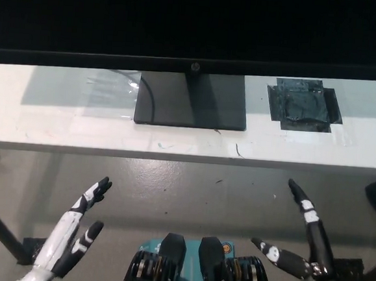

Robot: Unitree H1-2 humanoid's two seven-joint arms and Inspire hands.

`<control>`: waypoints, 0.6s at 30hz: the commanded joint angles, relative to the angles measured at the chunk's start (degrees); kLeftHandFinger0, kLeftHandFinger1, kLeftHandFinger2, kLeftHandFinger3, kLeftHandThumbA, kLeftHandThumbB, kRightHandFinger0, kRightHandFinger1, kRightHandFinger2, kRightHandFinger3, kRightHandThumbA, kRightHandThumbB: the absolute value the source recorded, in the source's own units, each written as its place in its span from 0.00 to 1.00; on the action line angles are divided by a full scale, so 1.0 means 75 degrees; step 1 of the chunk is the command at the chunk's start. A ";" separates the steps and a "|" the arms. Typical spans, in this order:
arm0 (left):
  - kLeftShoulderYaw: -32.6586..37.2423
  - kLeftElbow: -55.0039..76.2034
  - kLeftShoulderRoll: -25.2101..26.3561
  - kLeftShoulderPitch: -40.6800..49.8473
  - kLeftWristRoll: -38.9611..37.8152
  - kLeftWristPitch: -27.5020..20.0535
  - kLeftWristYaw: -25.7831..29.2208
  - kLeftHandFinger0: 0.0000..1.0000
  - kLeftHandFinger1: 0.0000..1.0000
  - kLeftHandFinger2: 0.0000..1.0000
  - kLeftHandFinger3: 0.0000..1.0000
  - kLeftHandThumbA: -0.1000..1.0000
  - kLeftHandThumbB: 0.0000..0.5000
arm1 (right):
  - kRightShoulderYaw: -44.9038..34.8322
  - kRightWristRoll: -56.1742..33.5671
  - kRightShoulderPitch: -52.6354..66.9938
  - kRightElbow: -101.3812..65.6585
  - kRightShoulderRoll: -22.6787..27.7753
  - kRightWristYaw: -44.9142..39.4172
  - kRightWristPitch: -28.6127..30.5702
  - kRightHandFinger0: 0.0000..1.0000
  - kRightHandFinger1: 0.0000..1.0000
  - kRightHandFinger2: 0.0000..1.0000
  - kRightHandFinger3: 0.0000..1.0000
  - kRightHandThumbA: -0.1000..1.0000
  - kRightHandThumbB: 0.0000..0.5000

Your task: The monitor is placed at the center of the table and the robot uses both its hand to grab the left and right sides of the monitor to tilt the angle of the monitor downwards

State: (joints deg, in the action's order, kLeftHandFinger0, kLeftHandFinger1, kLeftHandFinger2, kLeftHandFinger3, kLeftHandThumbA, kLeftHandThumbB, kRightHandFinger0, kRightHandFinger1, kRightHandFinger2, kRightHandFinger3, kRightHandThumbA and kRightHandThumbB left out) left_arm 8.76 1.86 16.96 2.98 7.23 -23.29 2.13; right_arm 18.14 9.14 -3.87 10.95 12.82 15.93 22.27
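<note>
Left robot hand: white, low at the lower left of the head view, fingers spread apart and pointing up toward the desk, holding nothing. Right robot hand: black, low at the lower right, fingers likewise splayed, nothing in it. Both hang over the floor, in front of the near edge of the desk, well apart from anything on it.

Monitor: stands at the middle of the desk, its dark panel filling the top of the view, the lower bezel running edge to edge across the picture. Its flat black base sits squarely on the white top, with a cable trailing behind at the left side of the base. I cannot see the left or right sides of the screen; they run out of frame, so I cannot judge its present tilt.

A patch of dark tape lies on the desk to the right of the base; not part of the job.

Progress, as I read it: nothing done yet. Neither hand touches the monitor. What is left is all of it: raise both hands, bring them out to the two sides of the screen, close on the edges, then tip the panel downward.
</note>
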 commanded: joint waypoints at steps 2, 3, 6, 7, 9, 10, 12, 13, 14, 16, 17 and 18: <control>-0.0264 0.1900 0.0541 0.0597 -0.0580 -0.0486 -0.0251 1.00 1.00 1.00 1.00 0.98 0.67 | 0.0573 0.0991 0.0435 -0.1632 0.0704 0.1852 0.0621 1.00 1.00 1.00 1.00 1.00 0.74; -0.0323 0.2097 0.0605 0.0661 -0.0570 -0.0486 -0.0242 1.00 1.00 1.00 1.00 0.98 0.68 | 0.0603 0.1130 0.0453 -0.1810 0.0771 0.2010 0.0621 1.00 1.00 1.00 1.00 1.00 0.71; -0.0751 0.2954 0.0887 0.0734 -0.0626 -0.0486 -0.0109 1.00 1.00 1.00 1.00 0.93 0.62 | 0.0605 0.1685 0.0411 -0.2447 0.1101 0.2688 0.0621 1.00 1.00 1.00 1.00 1.00 0.73; -0.0911 0.3122 0.0938 0.0676 -0.0459 -0.0486 0.0099 1.00 1.00 1.00 1.00 0.92 0.59 | 0.0469 0.1601 0.0395 -0.2624 0.1126 0.2674 0.0621 1.00 1.00 1.00 1.00 1.00 0.77; -0.1456 0.3555 0.0964 0.0497 -0.0384 -0.0486 0.0297 1.00 1.00 1.00 1.00 0.97 0.69 | 0.0151 0.1469 0.0307 -0.3020 0.1296 0.2602 0.0621 1.00 1.00 1.00 1.00 1.00 0.80; -0.1762 0.3613 0.0989 0.0375 -0.0629 -0.0486 0.0269 1.00 1.00 1.00 1.00 0.97 0.75 | -0.0063 0.1323 0.0259 -0.3170 0.1378 0.2433 0.0621 1.00 1.00 1.00 1.00 1.00 0.82; -0.2260 0.3541 0.1112 0.0088 -0.0839 -0.0486 0.0277 1.00 1.00 1.00 1.00 0.97 0.84 | -0.0409 0.1361 0.0160 -0.3269 0.1546 0.2318 0.0621 1.00 1.00 1.00 1.00 1.00 0.81; -0.2557 0.3447 0.1216 -0.0050 -0.0987 -0.0486 0.0227 1.00 1.00 1.00 1.00 0.98 0.90 | -0.0660 0.1328 0.0083 -0.3313 0.1599 0.2184 0.0621 1.00 1.00 1.00 1.00 1.00 0.83; -0.2796 0.3369 0.1249 -0.0159 -0.1087 -0.0486 0.0198 1.00 1.00 1.00 1.00 0.98 0.92 | -0.0836 0.1282 0.0012 -0.3326 0.1634 0.2049 0.0621 1.00 1.00 1.00 1.00 1.00 0.83; -0.3258 0.3091 0.1299 -0.0296 -0.1349 -0.0486 0.0156 1.00 1.00 1.00 1.00 0.98 0.97 | -0.1422 0.1231 -0.0127 -0.3300 0.1514 0.1736 0.0621 1.00 1.00 1.00 1.00 1.00 0.90; -0.3451 0.2978 0.1340 -0.0406 -0.1299 -0.0486 0.0145 1.00 1.00 1.00 1.00 0.99 0.89 | -0.1560 0.1170 -0.0215 -0.3244 0.1551 0.1643 0.0621 1.00 1.00 1.00 1.00 1.00 0.87; -0.3678 0.2839 0.1410 -0.0539 -0.1300 -0.0486 0.0132 1.00 1.00 1.00 1.00 1.00 0.85 | -0.1784 0.1124 -0.0336 -0.3181 0.1555 0.1490 0.0621 1.00 1.00 1.00 1.00 1.00 0.88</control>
State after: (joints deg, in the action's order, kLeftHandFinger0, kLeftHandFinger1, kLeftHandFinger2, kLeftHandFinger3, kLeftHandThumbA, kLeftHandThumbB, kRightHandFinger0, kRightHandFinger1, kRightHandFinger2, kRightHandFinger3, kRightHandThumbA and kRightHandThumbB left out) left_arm -14.28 24.78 25.19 1.35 1.45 -25.06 1.79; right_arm 9.41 17.02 -3.78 -11.42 23.61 28.58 23.68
